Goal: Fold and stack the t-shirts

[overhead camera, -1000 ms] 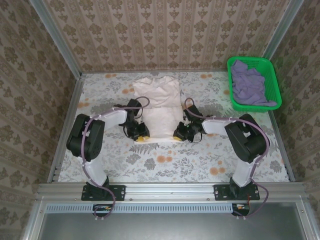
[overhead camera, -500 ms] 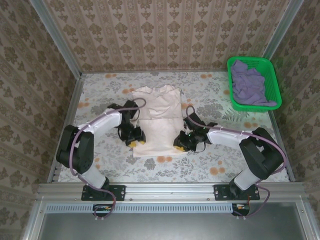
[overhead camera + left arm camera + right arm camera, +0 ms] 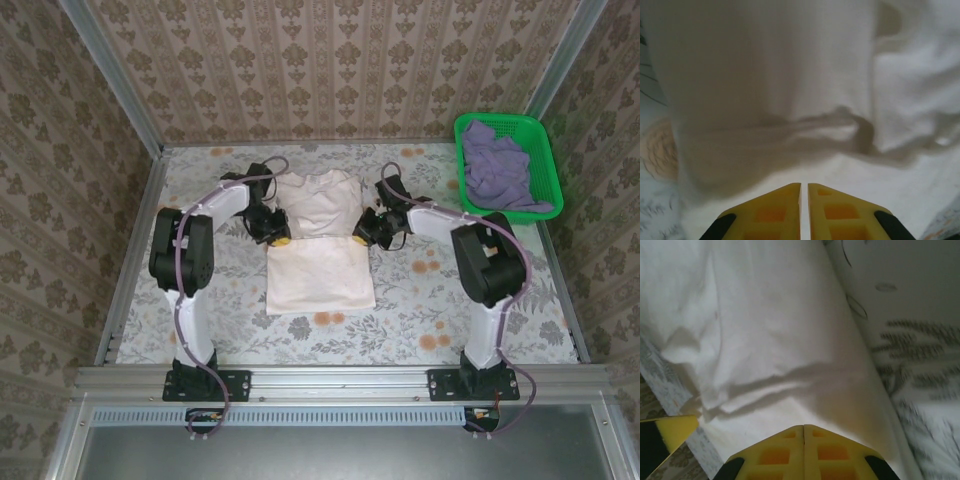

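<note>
I see both tools closed: left tool [image 3: 282,239] and right tool [image 3: 363,236] sit at either end of the cream-white t-shirt's [image 3: 318,270] fold (flat on the worktop [image 3: 430,300]). The lavender t-shirt [image 3: 497,172] fills the green mesh basket [image 3: 549,172].

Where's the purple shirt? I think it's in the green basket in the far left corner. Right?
Not quite: the purple shirt is in the green basket, but the basket stands in the far right corner, not the left. The top external view shows it.
</note>
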Controlling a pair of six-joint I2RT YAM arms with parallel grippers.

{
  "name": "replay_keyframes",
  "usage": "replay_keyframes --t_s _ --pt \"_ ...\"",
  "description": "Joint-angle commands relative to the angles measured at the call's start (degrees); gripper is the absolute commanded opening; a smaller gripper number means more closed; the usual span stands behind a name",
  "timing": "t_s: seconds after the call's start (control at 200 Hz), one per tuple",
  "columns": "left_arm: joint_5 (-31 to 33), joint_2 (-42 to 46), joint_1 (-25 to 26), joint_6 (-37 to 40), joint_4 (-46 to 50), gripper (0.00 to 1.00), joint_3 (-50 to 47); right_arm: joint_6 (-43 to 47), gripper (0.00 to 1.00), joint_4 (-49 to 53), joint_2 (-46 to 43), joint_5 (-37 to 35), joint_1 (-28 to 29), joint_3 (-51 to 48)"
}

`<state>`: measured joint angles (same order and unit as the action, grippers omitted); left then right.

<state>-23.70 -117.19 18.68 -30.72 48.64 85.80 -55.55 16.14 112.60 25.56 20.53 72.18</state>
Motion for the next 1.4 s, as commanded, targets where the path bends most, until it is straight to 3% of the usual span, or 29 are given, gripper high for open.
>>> replay_keyframes --t_s 0.0,0.18,0.385,0.6,0.675,0.795,0.965,1.085,1.395 --pt "3.0 -1.8 -1.4 2.3 0.0 0.11 -0.1 3.7 0.04 5.4 4.2 0.7 -0.5 3.6" --pt "6.6 -1.6 -2.9 0.7 -4.0 0.13 -6.1 5.0 0.04 4.8 5.9 0.2 -3.4 0.0" --pt "6.5 1.1 -3.6 0.9 -4.2 0.27 -6.7 4.7 0.11 2.3 3.7 3.7 -4.0 -1.0" --pt "5.9 10.6 -6.3 0.8 -0.7 0.60 -5.9 3.9 0.43 -0.5 -8.8 3.6 -4.1 -6.6" --pt "4.1 15.3 -7.5 0.2 -0.5 0.65 -9.7 4.0 0.48 -1.5 -15.0 2.3 -4.1 -12.5" --pt "1.0 21.4 -8.0 0.4 1.6 0.65 -18.0 4.0 0.50 -0.4 -22.9 1.6 -3.7 -22.2" --pt "-5.1 28.3 -6.9 -2.6 1.1 0.57 -31.7 4.4 0.50 3.3 -30.0 0.8 -0.7 -31.0" --pt "-9.3 30.5 -4.8 -6.6 -1.8 0.54 -38.7 5.2 0.50 6.7 -31.4 -2.2 3.8 -31.8" --pt "-8.1 30.9 -3.1 -11.1 -4.8 0.47 -43.0 4.1 0.41 8.7 -28.8 -6.3 10.5 -31.7"
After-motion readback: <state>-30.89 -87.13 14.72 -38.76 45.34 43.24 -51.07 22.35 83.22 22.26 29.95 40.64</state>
